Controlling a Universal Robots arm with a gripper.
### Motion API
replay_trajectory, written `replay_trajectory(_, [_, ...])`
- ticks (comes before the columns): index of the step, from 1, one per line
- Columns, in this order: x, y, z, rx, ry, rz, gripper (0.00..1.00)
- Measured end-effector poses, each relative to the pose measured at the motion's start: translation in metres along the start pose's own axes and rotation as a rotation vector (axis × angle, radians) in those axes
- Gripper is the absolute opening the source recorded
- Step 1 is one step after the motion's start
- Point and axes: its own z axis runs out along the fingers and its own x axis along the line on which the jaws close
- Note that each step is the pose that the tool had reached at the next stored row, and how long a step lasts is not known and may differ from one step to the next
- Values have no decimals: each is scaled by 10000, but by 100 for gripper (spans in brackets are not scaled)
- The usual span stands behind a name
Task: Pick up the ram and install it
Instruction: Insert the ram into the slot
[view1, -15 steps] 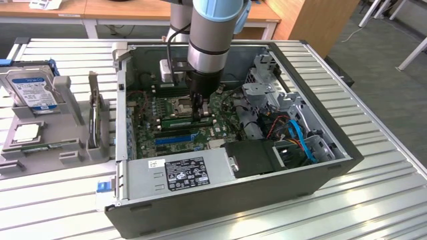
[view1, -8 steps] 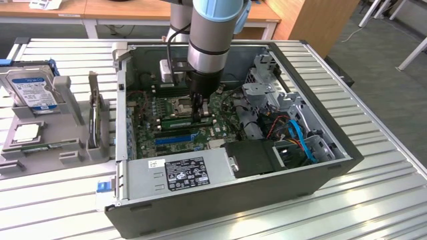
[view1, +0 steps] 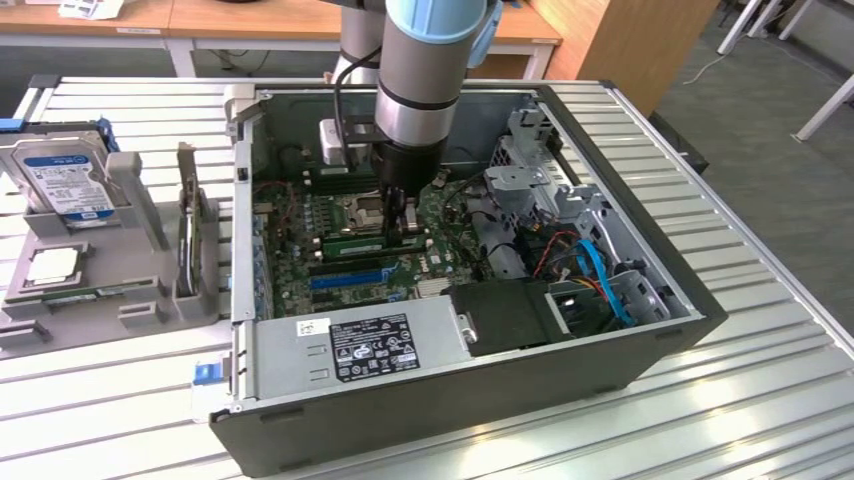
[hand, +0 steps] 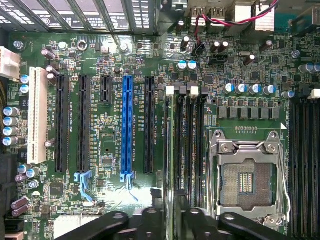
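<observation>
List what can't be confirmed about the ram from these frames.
- Whether the ram is fully seated: in the exterior view the gripper and arm cover part of it; the wrist view sees it edge-on.
- Text on the power supply label: exterior view, too small.

The ram (view1: 360, 246) is a long, thin green stick. It stands on its long edge in the row of long dark slots (hand: 197, 150) on the big green board (view1: 287, 230), inside the open computer box (view1: 534, 400). It sits straight, just beside the square silver socket (hand: 245, 180). In the wrist view it looks like a thin line, with a white clip (hand: 170, 90) at one end.
</observation>
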Motion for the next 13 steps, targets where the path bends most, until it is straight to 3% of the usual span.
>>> replay_trajectory(1, [0, 0, 0, 0, 0, 0, 26])
replay_trajectory(9, [0, 0, -9, -1, 2, 0, 26])
replay_trajectory(13, [-4, 3, -121, 0, -1, 1, 26])
